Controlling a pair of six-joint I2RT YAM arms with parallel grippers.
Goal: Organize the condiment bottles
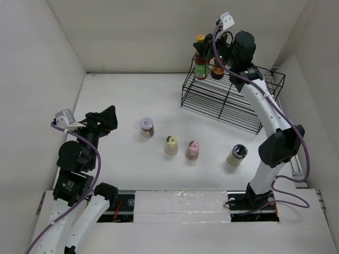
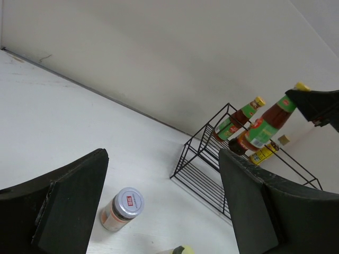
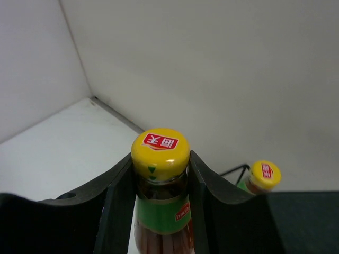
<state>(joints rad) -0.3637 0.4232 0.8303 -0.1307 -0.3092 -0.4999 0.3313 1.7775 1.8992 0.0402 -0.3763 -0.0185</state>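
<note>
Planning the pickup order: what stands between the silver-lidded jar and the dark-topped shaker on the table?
In the top view, two shakers stand there: the cream shaker nearer the silver-lidded jar, then the pink-capped shaker.

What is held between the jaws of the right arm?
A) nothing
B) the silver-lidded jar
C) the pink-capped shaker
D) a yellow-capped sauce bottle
D: in the right wrist view the jaws press on both sides of the yellow-capped sauce bottle, just below its cap.
</note>
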